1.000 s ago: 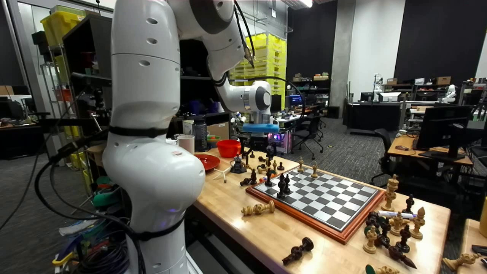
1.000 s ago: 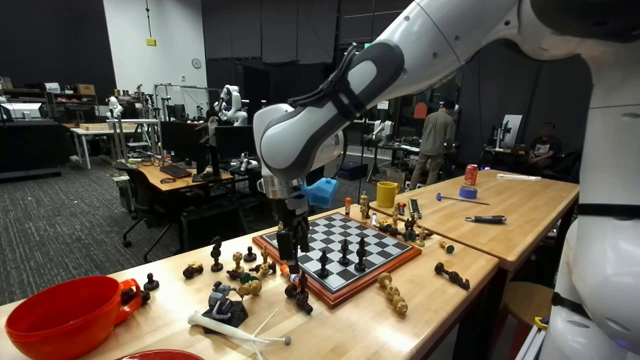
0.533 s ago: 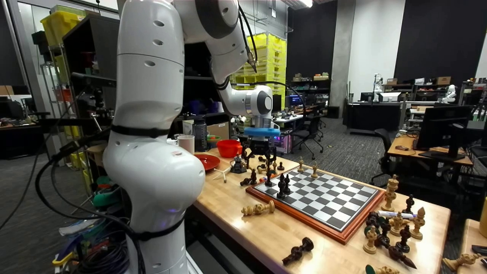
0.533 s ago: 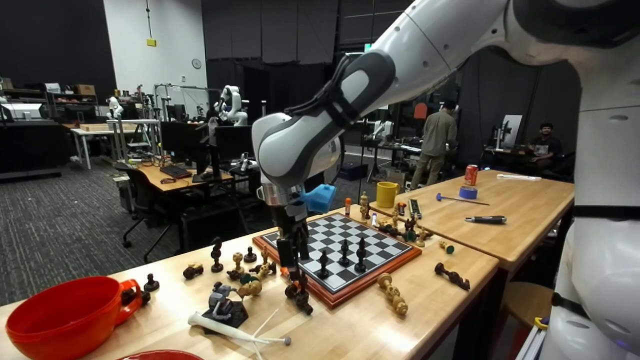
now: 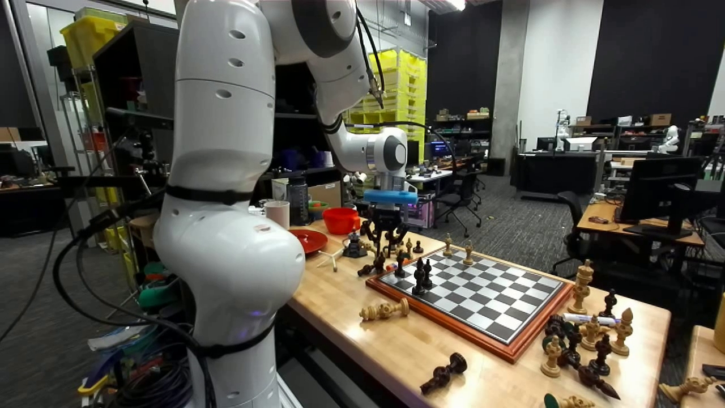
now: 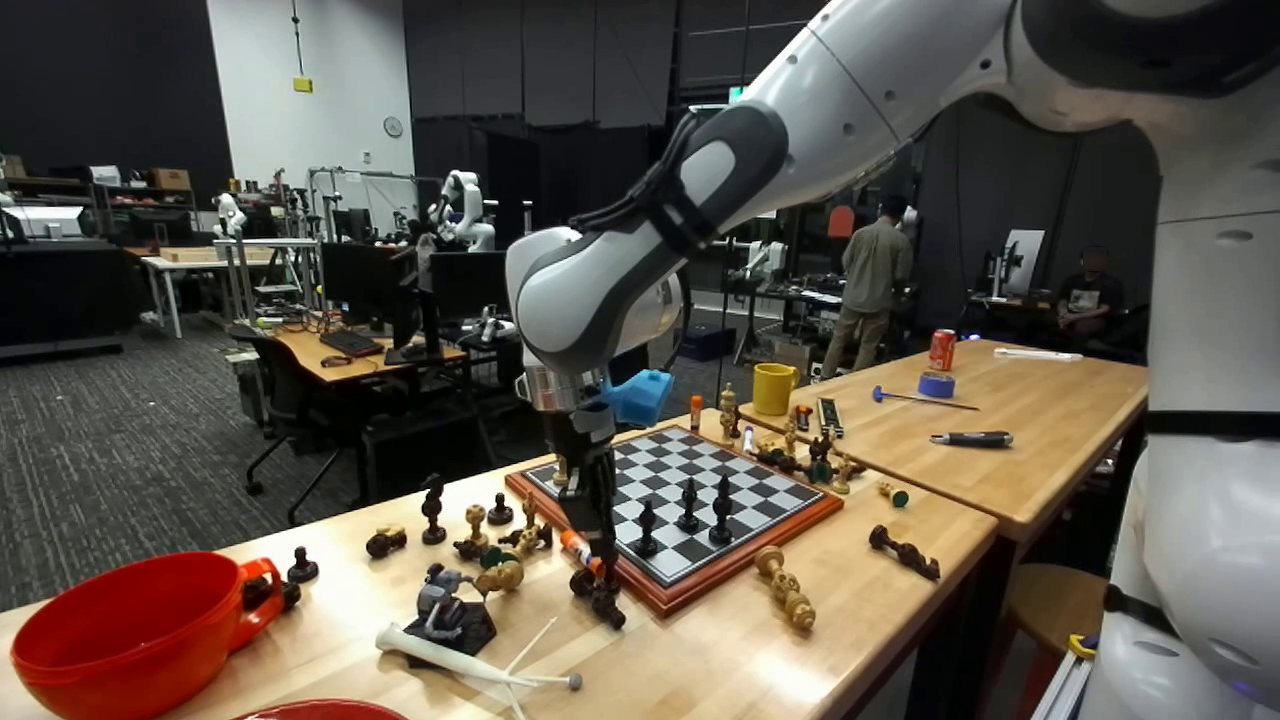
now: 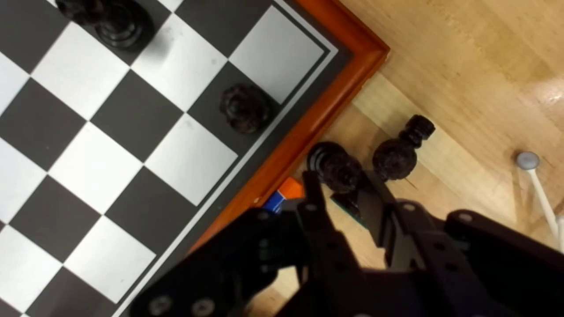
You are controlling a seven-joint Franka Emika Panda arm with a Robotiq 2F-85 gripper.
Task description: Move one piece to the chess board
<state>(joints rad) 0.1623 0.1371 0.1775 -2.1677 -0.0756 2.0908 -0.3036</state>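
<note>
One wooden tabletop [image 6: 715,655] carries the chess board [image 5: 478,296]; just beside it, tool [image 7: 343,178] narrow, closing around a dark piece [image 7: 337,167]. Beyond: grey carpet [image 6: 100,440], desk [image 6: 310,357], black chair [image 6: 287,400], standing person [image 6: 872,275].

The large, flat, square chess board [image 5: 482,296] of black and white checkered squares, with a thin white line and a reddish-brown wooden border around them, lies level in both exterior views, and the wrist view shows one corner of it. Just outside that border, not far from the corner, a glossy dark-brown turned chess piece [image 7: 338,169] with a round ringed base stands upright; whether its base touches the wood cannot be told.
</note>
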